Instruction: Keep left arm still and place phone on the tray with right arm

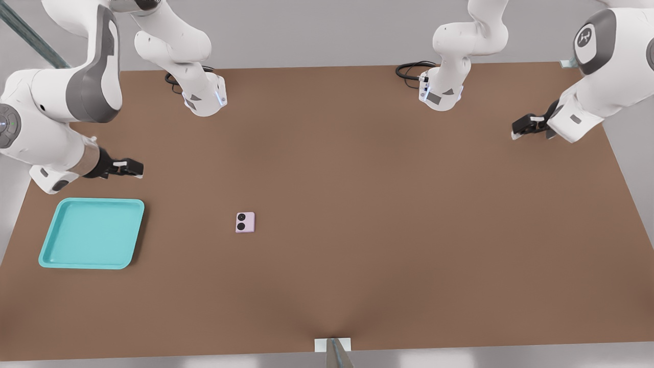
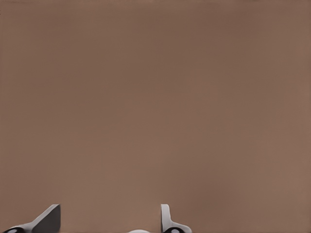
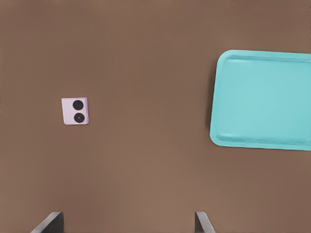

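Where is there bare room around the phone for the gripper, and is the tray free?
Bare brown table surrounds the small pink-lilac folded phone on all sides, including the strip toward the shallow turquoise plastic tray, whose floor holds nothing. Only tight spot: the tray's far rim, where the open black two-finger gripper hovers.

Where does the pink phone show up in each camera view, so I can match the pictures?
Front view: the phone lies flat on the brown table, left of centre, well apart from the tray on the front view's left.
Right wrist view: phone lenses up, away from the open, empty gripper.
Left wrist view: not in it.
Shared landmark: the turquoise tray, in the front and right wrist views.
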Controlling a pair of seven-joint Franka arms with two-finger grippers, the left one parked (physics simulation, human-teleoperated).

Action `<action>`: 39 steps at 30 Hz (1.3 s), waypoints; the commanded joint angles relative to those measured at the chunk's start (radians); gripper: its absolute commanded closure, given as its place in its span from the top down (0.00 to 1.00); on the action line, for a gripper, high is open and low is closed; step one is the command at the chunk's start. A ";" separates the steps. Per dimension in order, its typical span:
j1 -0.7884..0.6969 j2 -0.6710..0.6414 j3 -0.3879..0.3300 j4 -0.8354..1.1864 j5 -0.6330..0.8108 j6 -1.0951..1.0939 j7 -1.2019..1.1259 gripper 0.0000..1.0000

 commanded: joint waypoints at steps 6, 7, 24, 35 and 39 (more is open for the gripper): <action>0.203 0.221 0.057 0.015 -0.004 0.361 0.246 1.00; 0.243 0.259 0.057 0.012 -0.004 0.416 0.285 1.00; 0.272 0.532 0.054 -0.265 -0.034 0.995 0.457 1.00; 0.275 0.475 0.066 -0.460 -0.034 1.116 0.460 1.00; 0.278 0.499 0.066 -0.459 -0.034 1.139 0.460 1.00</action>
